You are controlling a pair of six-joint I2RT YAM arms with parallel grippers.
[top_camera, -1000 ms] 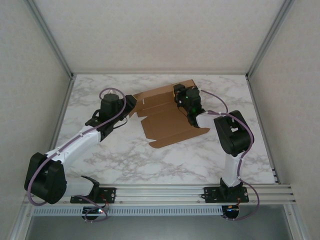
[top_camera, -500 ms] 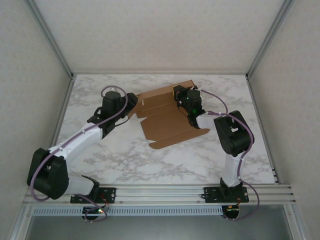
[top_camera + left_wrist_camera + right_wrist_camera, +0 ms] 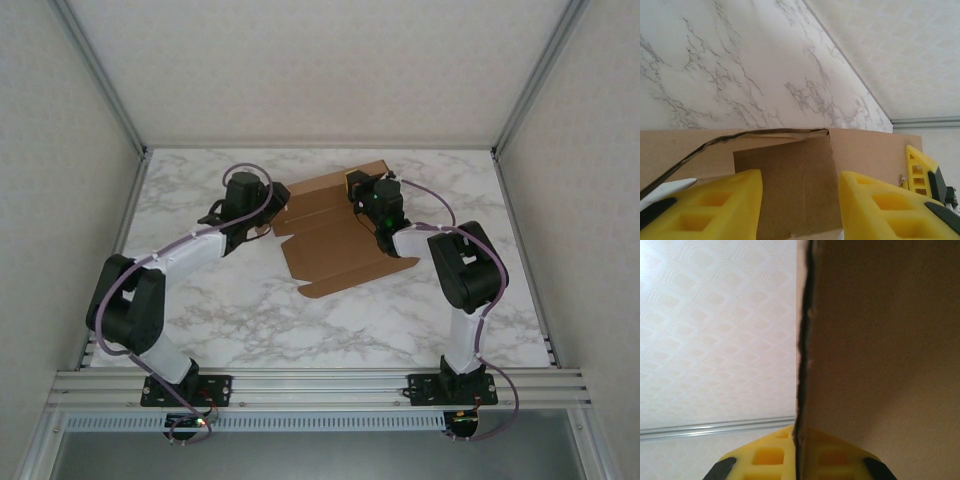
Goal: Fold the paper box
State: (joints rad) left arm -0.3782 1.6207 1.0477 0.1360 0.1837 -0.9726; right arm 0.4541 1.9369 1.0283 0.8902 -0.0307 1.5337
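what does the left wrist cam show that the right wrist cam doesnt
Left wrist view: the marble table beyond the paper box, whose flap lies between the parted fingers of the left gripper. Right wrist view: the cardboard seen edge-on, pinched in the shut right gripper, with a metal rail behind. Both: brown cardboard, yellow fingers and the patterned wall.

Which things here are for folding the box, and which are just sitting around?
For the job:
paper box
right gripper, pinched shut on the box's edge
left gripper, open in front of a flap

Just there:
marble table
purple cables
metal rail
patterned walls
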